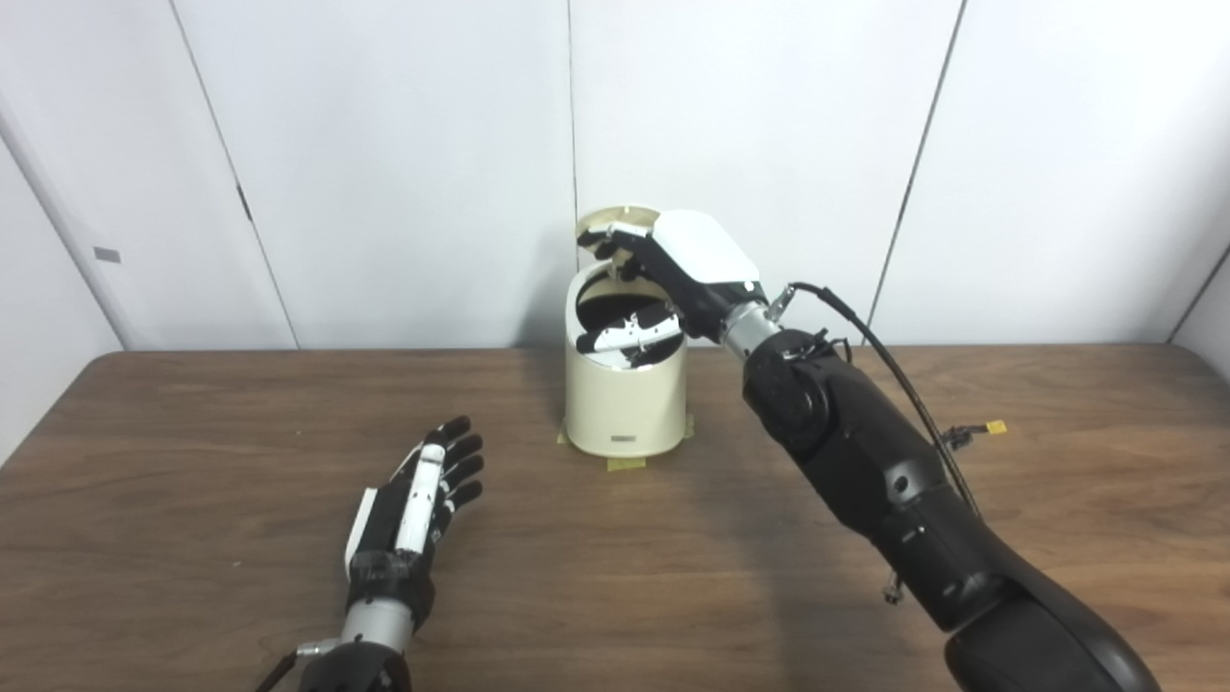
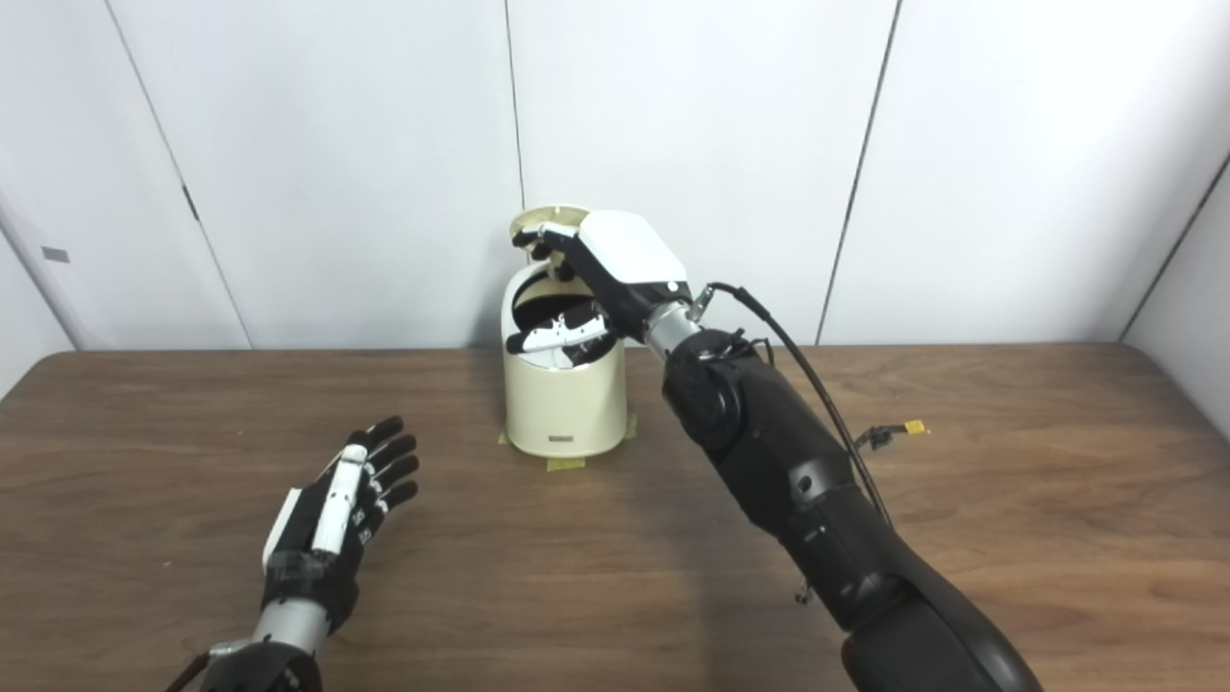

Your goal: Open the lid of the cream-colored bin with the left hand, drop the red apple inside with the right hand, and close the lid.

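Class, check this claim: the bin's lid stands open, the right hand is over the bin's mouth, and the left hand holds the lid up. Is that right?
Not quite. The left hand holds nothing; it hovers over the table, fingers apart, away from the bin. The lid is open and the right hand is at the mouth, as the left eye view shows.

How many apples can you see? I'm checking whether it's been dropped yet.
0. No apple shows on the table; one may be hidden inside the bin, beneath the right hand.
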Controlling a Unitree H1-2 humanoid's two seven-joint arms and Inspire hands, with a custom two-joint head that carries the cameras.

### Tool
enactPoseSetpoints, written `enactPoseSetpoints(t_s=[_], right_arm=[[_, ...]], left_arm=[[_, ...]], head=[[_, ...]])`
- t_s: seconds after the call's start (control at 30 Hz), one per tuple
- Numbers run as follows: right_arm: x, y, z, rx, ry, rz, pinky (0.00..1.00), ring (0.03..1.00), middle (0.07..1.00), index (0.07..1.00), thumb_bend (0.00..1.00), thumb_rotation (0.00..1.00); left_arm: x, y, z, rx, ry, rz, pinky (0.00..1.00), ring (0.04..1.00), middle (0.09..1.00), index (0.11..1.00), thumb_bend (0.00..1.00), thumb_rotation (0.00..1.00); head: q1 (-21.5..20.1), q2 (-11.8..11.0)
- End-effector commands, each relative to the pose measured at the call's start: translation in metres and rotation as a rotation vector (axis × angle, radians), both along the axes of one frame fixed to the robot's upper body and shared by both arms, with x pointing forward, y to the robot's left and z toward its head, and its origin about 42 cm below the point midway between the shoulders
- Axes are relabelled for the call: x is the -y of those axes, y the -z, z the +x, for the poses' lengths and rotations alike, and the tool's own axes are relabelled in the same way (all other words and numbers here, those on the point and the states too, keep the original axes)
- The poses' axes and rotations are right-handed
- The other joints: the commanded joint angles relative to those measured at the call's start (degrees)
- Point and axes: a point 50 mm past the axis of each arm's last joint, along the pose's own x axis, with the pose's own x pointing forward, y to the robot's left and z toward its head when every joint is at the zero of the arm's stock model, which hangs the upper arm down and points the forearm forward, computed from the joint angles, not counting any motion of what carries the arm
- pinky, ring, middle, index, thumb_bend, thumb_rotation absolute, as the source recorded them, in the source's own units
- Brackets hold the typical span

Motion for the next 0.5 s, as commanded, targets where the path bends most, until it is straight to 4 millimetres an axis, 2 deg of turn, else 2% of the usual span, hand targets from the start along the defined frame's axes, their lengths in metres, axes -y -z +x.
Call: enactPoseSetpoints(t_s=[0.0,0.07,0.13,0.17,0.2,0.23,0.33,0.47], right_arm=[[0.0059,-0.0298,0.0056,0.074,0.007,0.015,0.81,0.869,0.845,0.805,0.64,0.47],[0.0069,-0.03,0.0052,0.094,0.01,0.023,0.78,0.833,0.813,0.785,0.65,0.42],[0.0077,-0.0301,0.0046,0.125,0.011,0.051,0.71,0.779,0.762,0.743,0.68,0.33],[0.0081,-0.0303,0.0039,0.14,0.007,0.081,0.65,0.722,0.713,0.707,0.69,0.24],[0.0086,-0.0307,0.0033,0.151,0.0,0.115,0.53,0.613,0.578,0.587,0.6,0.1],[0.009,-0.031,0.0026,0.158,-0.005,0.142,0.46,0.516,0.544,0.553,0.56,0.05],[0.0102,-0.0326,0.0002,0.171,-0.011,0.181,0.38,0.413,0.505,0.531,0.52,0.0],[0.012,-0.0332,-0.0009,0.174,-0.012,0.201,0.36,0.412,0.504,0.522,0.5,0.0]], left_arm=[[0.0045,-0.0212,0.009,0.081,0.016,0.005,0.84,0.853,0.839,0.856,0.4,0.81],[0.0045,-0.0213,0.0091,0.08,0.016,0.006,0.84,0.853,0.84,0.859,0.39,0.82],[0.0047,-0.0213,0.0094,0.08,0.016,0.006,0.84,0.852,0.84,0.858,0.39,0.82],[0.0048,-0.0213,0.0096,0.08,0.015,0.007,0.84,0.852,0.84,0.855,0.39,0.82],[0.0048,-0.0211,0.0098,0.08,0.016,0.009,0.84,0.85,0.838,0.852,0.4,0.82],[0.0048,-0.021,0.01,0.08,0.017,0.009,0.85,0.851,0.838,0.852,0.4,0.82],[0.0047,-0.0204,0.0105,0.078,0.016,0.011,0.85,0.849,0.839,0.852,0.4,0.82],[0.0047,-0.0192,0.011,0.078,0.016,0.007,0.85,0.849,0.842,0.853,0.4,0.83]], head=[[0.1,0.0],[0.1,0.0],[0.1,0.0],[0.1,0.0],[0.0,0.0],[0.0,0.0],[-0.1,-0.1],[-0.2,-0.4]])
